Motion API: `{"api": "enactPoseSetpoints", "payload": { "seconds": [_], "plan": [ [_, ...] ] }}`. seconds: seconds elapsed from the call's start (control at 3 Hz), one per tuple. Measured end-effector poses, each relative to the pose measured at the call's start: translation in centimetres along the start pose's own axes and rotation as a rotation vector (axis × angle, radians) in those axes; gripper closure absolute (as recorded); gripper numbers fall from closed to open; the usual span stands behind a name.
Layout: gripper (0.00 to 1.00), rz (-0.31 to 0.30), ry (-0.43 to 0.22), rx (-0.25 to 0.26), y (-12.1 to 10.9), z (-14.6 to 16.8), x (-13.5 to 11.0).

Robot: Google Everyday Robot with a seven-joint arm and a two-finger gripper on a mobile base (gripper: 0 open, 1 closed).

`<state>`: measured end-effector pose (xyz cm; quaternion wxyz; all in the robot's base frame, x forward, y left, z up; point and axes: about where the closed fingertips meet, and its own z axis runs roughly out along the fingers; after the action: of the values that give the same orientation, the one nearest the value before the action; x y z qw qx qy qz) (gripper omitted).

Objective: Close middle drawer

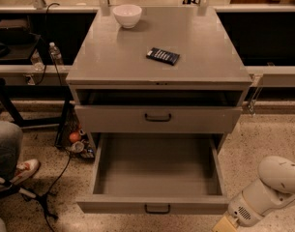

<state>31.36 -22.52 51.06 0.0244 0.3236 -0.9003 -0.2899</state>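
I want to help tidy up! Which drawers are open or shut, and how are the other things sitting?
middle drawer: pulled far out, empty
top drawer: pulled out a little
bowl: upright on the cabinet top
dark flat gadget: lying flat on the cabinet top
gripper: low at bottom right, near the middle drawer's front corner
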Motion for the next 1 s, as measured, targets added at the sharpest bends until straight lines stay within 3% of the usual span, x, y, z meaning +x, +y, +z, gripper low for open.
{"api": "enactPoseSetpoints", "payload": {
  "seconds": [0.33,1.0],
  "plan": [
    [1.0,0.0,0.001,-0.002,0.03,0.11,0.03],
    [1.0,-0.003,-0.012,0.004,-0.59,0.4,0.04]
  ]
}}
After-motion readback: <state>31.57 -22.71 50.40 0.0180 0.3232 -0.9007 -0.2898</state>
